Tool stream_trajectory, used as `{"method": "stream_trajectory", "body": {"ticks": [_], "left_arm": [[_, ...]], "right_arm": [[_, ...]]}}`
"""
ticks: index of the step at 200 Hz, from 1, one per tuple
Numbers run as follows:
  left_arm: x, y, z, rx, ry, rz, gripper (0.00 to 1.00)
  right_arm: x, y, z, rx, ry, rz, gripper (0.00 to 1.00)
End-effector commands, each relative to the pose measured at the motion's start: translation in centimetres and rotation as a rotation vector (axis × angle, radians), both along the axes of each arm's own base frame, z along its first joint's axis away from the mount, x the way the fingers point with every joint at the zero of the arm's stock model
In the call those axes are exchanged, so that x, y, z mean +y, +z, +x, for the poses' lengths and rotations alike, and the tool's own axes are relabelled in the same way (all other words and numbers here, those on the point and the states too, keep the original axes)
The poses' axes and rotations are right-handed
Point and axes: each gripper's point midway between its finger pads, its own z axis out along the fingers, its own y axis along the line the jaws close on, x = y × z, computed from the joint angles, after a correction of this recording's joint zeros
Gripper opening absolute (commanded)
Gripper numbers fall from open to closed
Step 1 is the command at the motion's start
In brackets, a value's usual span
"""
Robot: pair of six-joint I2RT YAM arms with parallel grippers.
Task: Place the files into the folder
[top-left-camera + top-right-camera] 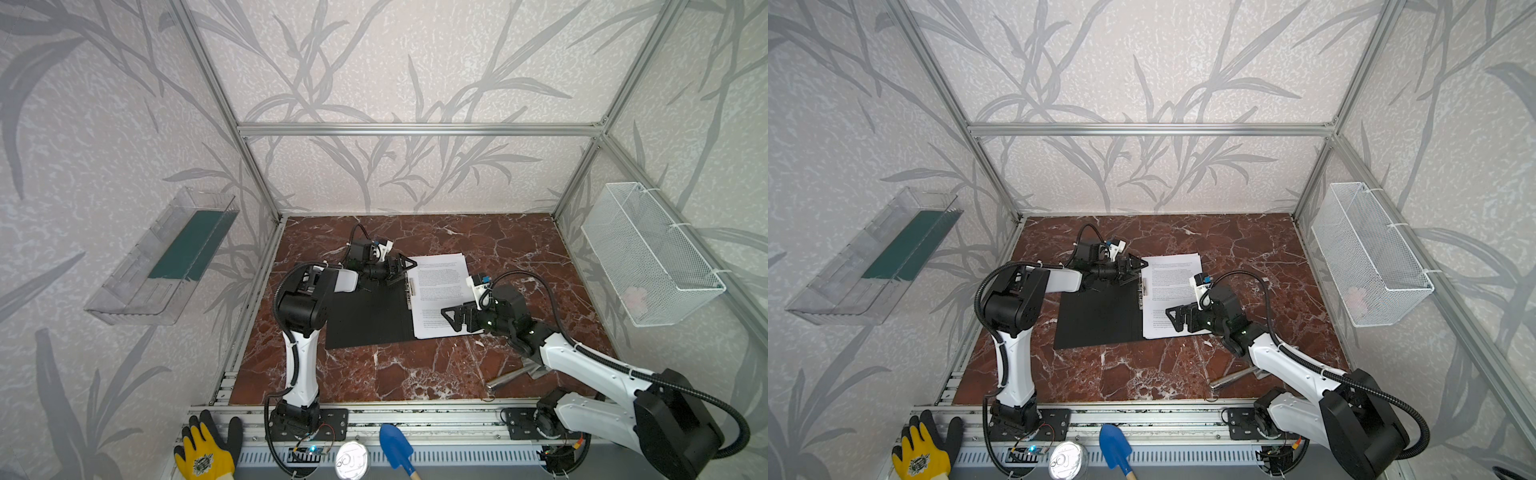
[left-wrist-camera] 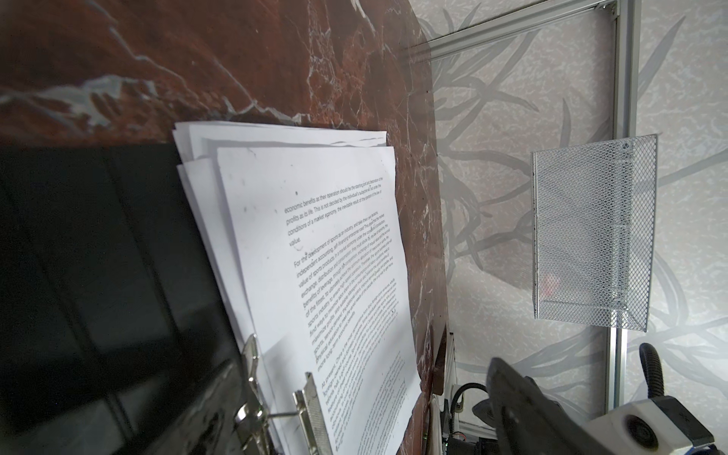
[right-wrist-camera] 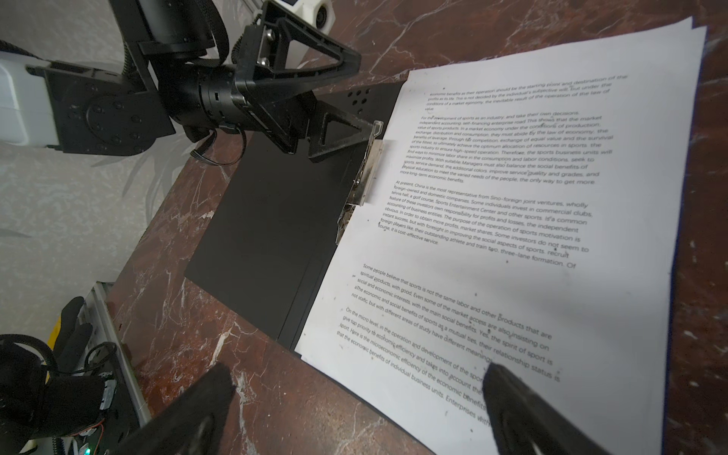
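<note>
The folder (image 1: 365, 316) (image 1: 1096, 320) lies open on the marble table, black inside facing up. The files (image 1: 440, 282) (image 1: 1173, 282), white printed sheets slightly fanned, rest on its right half beside the metal clip (image 1: 411, 291) (image 3: 366, 173). My left gripper (image 1: 405, 266) (image 3: 366, 94) is open at the far end of the clip, its lower fingertip against the clip's lever. In the left wrist view the left gripper (image 2: 358, 386) straddles the clip (image 2: 311, 413) and the files (image 2: 315, 236). My right gripper (image 1: 451, 318) (image 3: 354, 378) hovers open over the files' near end, holding nothing.
A white mesh basket (image 1: 652, 257) hangs on the right wall and a clear plastic tray (image 1: 166, 257) on the left wall. A metal tool (image 1: 511, 376) lies at the table's front right under the right arm. A yellow glove (image 1: 203, 453), a can (image 1: 352, 459) and a blue trowel (image 1: 395, 446) sit on the front rail.
</note>
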Motion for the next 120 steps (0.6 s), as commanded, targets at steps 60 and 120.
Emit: {"method": "stream_trajectory", "body": {"ticks": [60, 120], "left_arm": [[-1.7, 4.2, -0.1, -0.078, -0.052, -0.099, 0.98], [-2.8, 6.3, -2.2, -0.115, -0.086, -0.113, 0.98]], "right_arm": [[0.0, 0.5, 0.0, -0.025, 0.007, -0.005, 0.99], [0.0, 0.3, 0.1, -0.020, 0.006, -0.010, 0.99]]}}
